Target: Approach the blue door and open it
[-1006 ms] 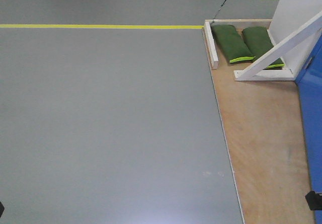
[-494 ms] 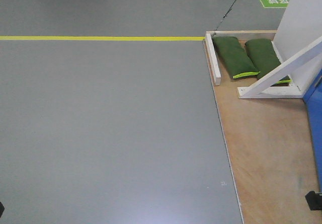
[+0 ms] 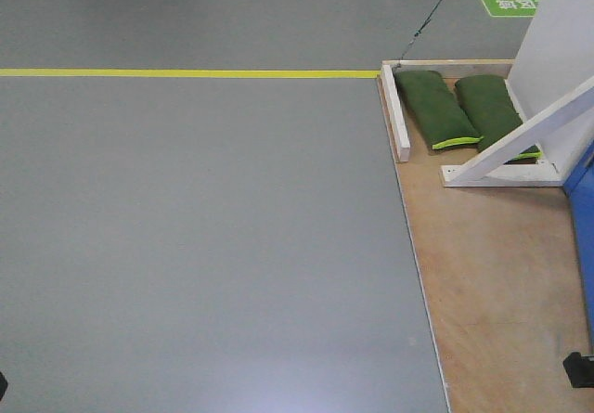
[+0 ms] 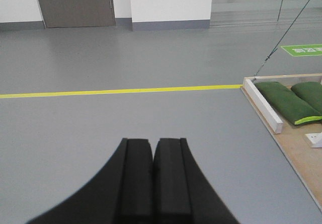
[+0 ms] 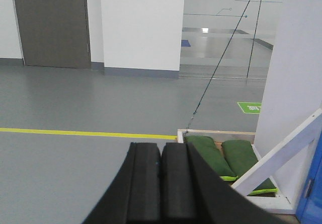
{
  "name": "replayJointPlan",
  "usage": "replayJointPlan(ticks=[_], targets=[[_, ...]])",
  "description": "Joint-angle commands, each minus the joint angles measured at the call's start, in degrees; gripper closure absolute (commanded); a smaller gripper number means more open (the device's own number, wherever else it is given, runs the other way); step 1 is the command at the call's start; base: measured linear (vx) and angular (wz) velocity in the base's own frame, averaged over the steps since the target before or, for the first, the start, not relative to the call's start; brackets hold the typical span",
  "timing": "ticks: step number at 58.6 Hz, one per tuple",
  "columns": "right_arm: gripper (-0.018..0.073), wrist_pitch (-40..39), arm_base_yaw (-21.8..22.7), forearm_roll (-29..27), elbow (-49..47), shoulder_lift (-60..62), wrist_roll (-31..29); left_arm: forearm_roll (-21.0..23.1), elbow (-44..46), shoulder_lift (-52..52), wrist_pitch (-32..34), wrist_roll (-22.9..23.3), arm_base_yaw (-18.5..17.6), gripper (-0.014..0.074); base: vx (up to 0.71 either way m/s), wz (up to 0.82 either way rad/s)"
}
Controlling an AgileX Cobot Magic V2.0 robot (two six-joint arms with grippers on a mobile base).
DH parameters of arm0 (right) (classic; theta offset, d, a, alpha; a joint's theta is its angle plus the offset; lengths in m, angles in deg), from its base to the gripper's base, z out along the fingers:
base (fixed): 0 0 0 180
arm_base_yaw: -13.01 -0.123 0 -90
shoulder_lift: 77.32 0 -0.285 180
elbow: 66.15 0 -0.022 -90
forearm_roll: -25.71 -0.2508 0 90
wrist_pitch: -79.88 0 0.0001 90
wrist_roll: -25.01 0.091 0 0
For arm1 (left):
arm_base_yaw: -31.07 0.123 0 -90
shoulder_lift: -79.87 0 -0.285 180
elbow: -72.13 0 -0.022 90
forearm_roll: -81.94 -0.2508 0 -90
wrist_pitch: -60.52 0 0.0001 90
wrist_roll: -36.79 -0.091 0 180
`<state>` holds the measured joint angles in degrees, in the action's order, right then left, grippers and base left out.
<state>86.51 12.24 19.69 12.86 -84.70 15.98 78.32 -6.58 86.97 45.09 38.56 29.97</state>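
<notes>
Front view first: grey floor [image 3: 204,246] fills most of the frame, with a yellow line [image 3: 186,72] running across the upper part and stopping at a plywood platform [image 3: 483,283] on the right. And there's the blue door [image 3: 587,246], just a glossy sliver at the right edge of the frame, standing on that platform below a tall white panel [image 3: 566,42]. A white brace [image 3: 520,135] slants down from the panel to the platform's upper right corner, and two green sandbags [image 3: 434,107] lie side by side behind it, one partly tucked under the brace. A thin dark cable [image 3: 436,9] runs off toward the top, near a green floor marking [image 3: 510,5]. Something small and dark sits at the bottom right corner, too cropped to identify. Over to the left wrist view: the left hand [image 4: 153,144] has its black pads pressed together, nothing between them, poised over bare floor at bottom centre, platform off to the right. Right wrist view: the right hand [image 5: 161,151] is pressed together too, holding nothing, with the sandbags just past it and the door peeking in at the lower right corner. A grey door [image 5: 50,22] stands in the far wall, upper left.
</notes>
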Motion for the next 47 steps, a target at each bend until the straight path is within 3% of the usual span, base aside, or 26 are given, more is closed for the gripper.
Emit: replayJointPlan(ticks=[1,47], targets=[[0.0547,-4.78,0.3,0.39,0.05,-0.56,-0.32,0.34,1.52,-0.67,4.69,0.05,-0.02,0.0524,0.0,0.0],[0.0547,-3.6,0.36,0.41,-2.81,-0.97,-0.32,0.34,1.52,-0.67,4.69,0.05,-0.02,0.0524,0.0,0.0]])
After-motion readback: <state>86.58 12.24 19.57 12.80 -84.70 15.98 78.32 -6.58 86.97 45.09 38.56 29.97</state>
